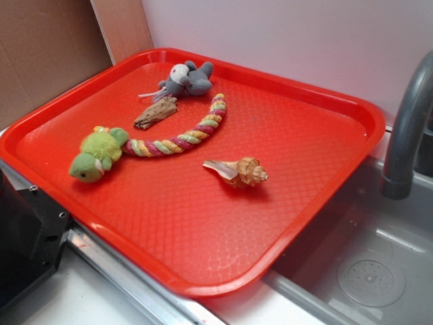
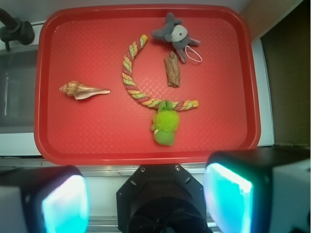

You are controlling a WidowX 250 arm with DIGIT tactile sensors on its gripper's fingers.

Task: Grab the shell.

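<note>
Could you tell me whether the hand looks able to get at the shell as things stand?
Probably yes: the shell lies alone on the tray, apart from the rope, with nothing over it.

Pale wall [image 1: 304,40], brown cardboard panel [image 1: 40,54], grey sink [image 1: 365,264], dark faucet [image 1: 409,128]

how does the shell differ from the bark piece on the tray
The shell is tan-orange with brown stripes and a spiral body tapering to a pale pointed tail; the bark piece is dark brown, flat and rough. The shell lies alone on open tray, while the bark piece sits inside the rope's curve, near the grey plush. Both lie loose on the red tray, untouched by the gripper.
</note>
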